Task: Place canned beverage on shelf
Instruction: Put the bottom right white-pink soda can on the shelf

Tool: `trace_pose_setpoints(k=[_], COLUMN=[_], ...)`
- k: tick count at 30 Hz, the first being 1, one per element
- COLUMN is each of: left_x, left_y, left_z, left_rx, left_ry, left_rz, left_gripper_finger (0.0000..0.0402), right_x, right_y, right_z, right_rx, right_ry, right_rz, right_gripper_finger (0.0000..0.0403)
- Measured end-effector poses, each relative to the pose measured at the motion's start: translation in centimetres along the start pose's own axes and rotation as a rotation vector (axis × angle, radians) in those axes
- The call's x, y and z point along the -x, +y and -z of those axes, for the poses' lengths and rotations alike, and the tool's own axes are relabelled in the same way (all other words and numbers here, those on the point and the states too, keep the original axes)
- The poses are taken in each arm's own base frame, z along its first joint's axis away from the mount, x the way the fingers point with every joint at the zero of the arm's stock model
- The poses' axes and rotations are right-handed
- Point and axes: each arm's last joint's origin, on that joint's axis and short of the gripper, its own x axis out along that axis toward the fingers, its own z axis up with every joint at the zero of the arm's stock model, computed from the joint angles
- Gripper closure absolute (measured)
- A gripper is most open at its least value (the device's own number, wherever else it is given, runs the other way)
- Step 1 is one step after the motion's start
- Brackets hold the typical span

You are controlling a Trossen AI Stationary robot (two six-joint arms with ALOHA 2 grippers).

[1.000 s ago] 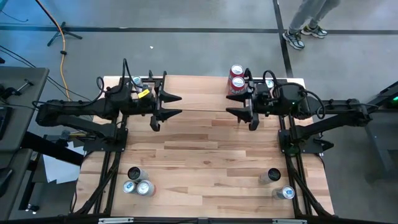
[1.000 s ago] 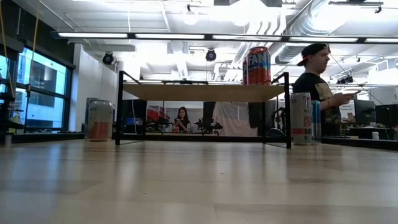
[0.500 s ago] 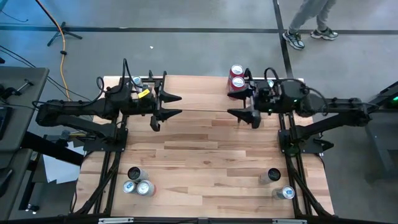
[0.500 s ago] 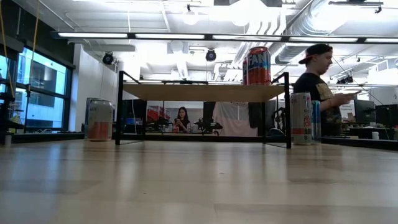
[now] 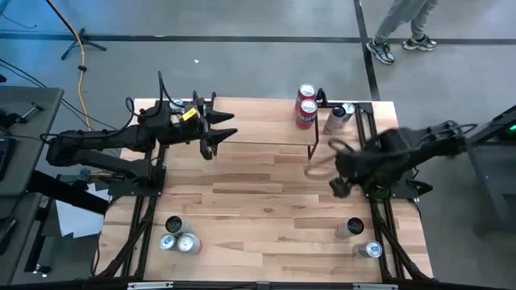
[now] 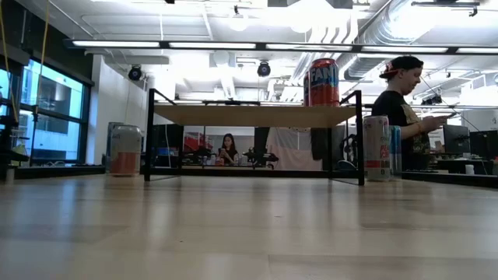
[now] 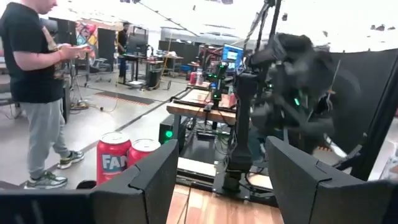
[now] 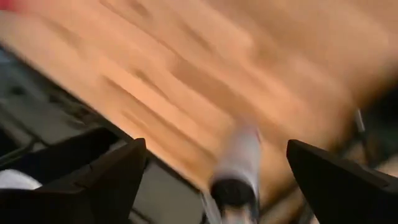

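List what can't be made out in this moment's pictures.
- Right gripper: smeared by motion in the high view; fingers spread and empty in its wrist view.
- Slim can: blurred in the right wrist view, label unreadable.
- Shelf: its top face is hidden in the low view, seen edge-on.
- Both arms: absent from the low view.

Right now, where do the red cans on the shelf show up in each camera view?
High view: red cans at the table's far edge, right of centre.
Low view: on the shelf top, right end.
Left wrist view: lower left, beside the person.
Right wrist view: not visible.
Shared landmark: the shelf's black legs.
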Motion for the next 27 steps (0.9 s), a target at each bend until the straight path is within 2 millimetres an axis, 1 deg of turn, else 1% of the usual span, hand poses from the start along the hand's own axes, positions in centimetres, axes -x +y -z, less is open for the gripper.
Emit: trace_pose_setpoints(k=[2,5,8,10,17,27], left_x=[0.0,0.0,-0.1,-0.1,-0.1,0.0], left_y=[0.3,0.5,0.6,0.6,0.8,0.9], left_z=[0.0,0.0,0.0,0.0,0.0,0.4], left_rx=[0.021,0.054,0.068,0.067,0.065,0.074], left_ry=[0.004,0.012,0.02,0.023,0.027,0.067], left_rz=[0.013,0.057,0.099,0.112,0.106,0.101], left_gripper_finger=[0.0198,0.0198,0.0198,0.0198,0.0198,0.0198], right_x=[-1.6,-3.6,-5.4,-6.4,-9.0,-12.6], right_y=[0.0,0.0,0.2,0.3,-0.5,-1.5], right_z=[1.3,3.3,4.8,5.3,5.9,5.9], right_rx=[-0.102,-0.218,-0.282,-0.317,-0.415,-0.423], right_ry=[0.068,0.155,0.19,0.197,0.188,0.248], right_rz=[0.066,0.111,0.117,0.11,0.163,0.191], right_gripper_finger=[0.0029,0.0029,0.0029,0.0029,0.0029,0.0029])
